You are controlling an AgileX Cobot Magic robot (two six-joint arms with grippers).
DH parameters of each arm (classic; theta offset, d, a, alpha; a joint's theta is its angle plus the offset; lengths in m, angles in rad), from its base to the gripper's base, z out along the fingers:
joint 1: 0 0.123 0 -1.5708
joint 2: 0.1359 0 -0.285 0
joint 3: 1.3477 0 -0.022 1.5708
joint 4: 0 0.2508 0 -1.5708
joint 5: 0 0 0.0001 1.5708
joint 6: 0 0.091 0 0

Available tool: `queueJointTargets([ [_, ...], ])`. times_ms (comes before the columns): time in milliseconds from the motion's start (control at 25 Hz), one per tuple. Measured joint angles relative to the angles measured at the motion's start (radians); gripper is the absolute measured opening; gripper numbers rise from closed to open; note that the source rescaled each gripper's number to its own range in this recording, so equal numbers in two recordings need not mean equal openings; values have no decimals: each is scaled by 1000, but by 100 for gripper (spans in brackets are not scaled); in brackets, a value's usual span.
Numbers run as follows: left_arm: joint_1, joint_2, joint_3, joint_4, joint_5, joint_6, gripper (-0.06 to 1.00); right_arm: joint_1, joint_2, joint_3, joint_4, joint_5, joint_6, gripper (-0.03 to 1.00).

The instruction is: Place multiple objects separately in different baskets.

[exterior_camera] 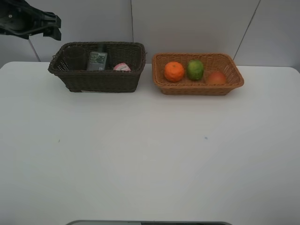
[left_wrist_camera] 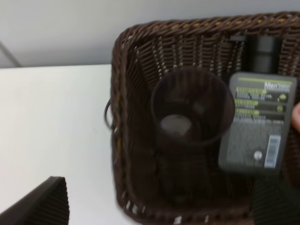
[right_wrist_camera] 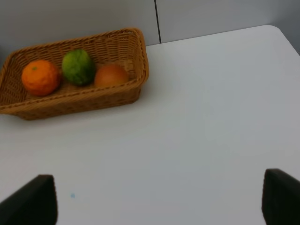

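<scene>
The dark brown basket (exterior_camera: pixel 101 79) stands at the back left and holds the translucent cup (exterior_camera: pixel 74 57), the dark green flask (exterior_camera: pixel 97 61) and the pink bottle (exterior_camera: pixel 122 67). The tan basket (exterior_camera: pixel 201 88) stands to its right and holds the orange (exterior_camera: pixel 174 71), the green fruit (exterior_camera: pixel 195 70) and the peach (exterior_camera: pixel 216 77). My left gripper (exterior_camera: pixel 52 27) hangs above and left of the dark basket. In the left wrist view it (left_wrist_camera: pixel 161 206) is open and empty over the cup (left_wrist_camera: pixel 192 110) and flask (left_wrist_camera: pixel 258 122). My right gripper (right_wrist_camera: pixel 154 201) is open and empty over bare table, apart from the tan basket (right_wrist_camera: pixel 126 93).
The white table (exterior_camera: pixel 150 154) spreads in front of both baskets. A wall with panel seams stands right behind the baskets. The right arm is out of the exterior view.
</scene>
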Motion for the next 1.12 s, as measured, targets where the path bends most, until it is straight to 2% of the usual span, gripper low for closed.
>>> queueJointTargets([
  [280, 43, -318, 205, 9, 66, -3, 100, 0, 0, 0, 0, 0, 0, 95],
  [480, 42, -575, 336, -40, 122, -7, 100, 0, 0, 0, 0, 0, 0, 95],
  [640, 42, -778, 449, -46, 199, -8, 100, 0, 0, 0, 0, 0, 0, 95],
  [880, 42, -1085, 574, -49, 384, -8, 100, 0, 0, 0, 0, 0, 0, 95],
  [1120, 42, -1380, 598, -78, 589, -8, 100, 0, 0, 0, 0, 0, 0, 95],
])
